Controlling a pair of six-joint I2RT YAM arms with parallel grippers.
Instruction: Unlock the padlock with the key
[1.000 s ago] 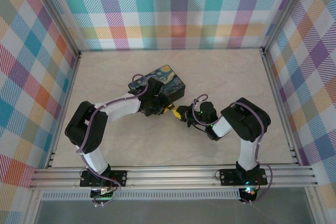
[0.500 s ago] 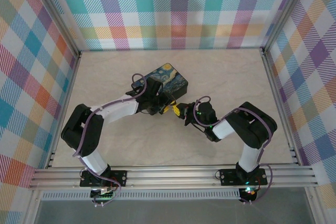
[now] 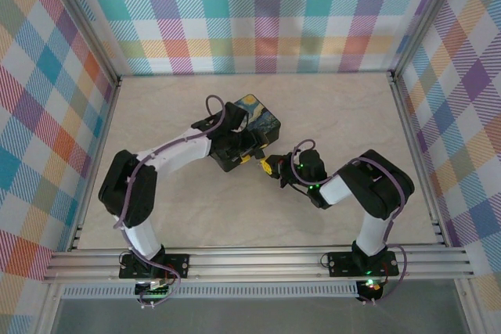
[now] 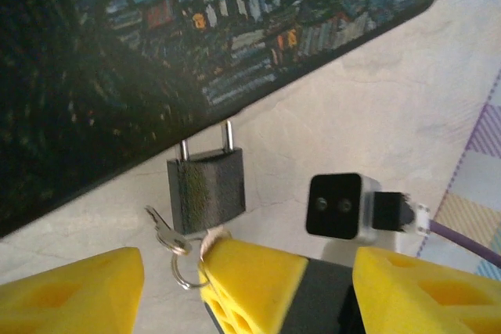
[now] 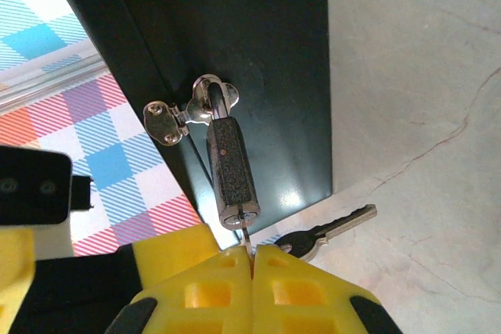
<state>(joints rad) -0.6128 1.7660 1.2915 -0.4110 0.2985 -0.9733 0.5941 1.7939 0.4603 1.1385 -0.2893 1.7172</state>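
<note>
Nearest, the right gripper (image 5: 252, 260) has its yellow fingers pressed together on the head of the key (image 5: 246, 234), so just a sliver of blade shows between the fingertips and the lock. The blade looks already entered in the keyway at the bottom end of the padlock (image 5: 232, 168), which would explain why the wrist is lined up along the lock's length. A second key (image 5: 329, 230) hangs just beside, on the ring joined to the held key. The left gripper (image 3: 239, 153) stands spread wide and holds nothing. In its wrist view its fingers straddle the right gripper's tip, placed, I judge, to steady lock or tin if the turn drags them. The padlock's shackle passes through the silvery hasp (image 5: 205, 99) on the dark front wall of the painted tin (image 3: 258, 117). Its body points away from the tin toward the right gripper, and both shackle legs sit in the body, so it reads as locked. What remains is a twist of the right wrist. Since the lock hangs loosely on the hasp, it may rotate with the key rather than open.
</note>
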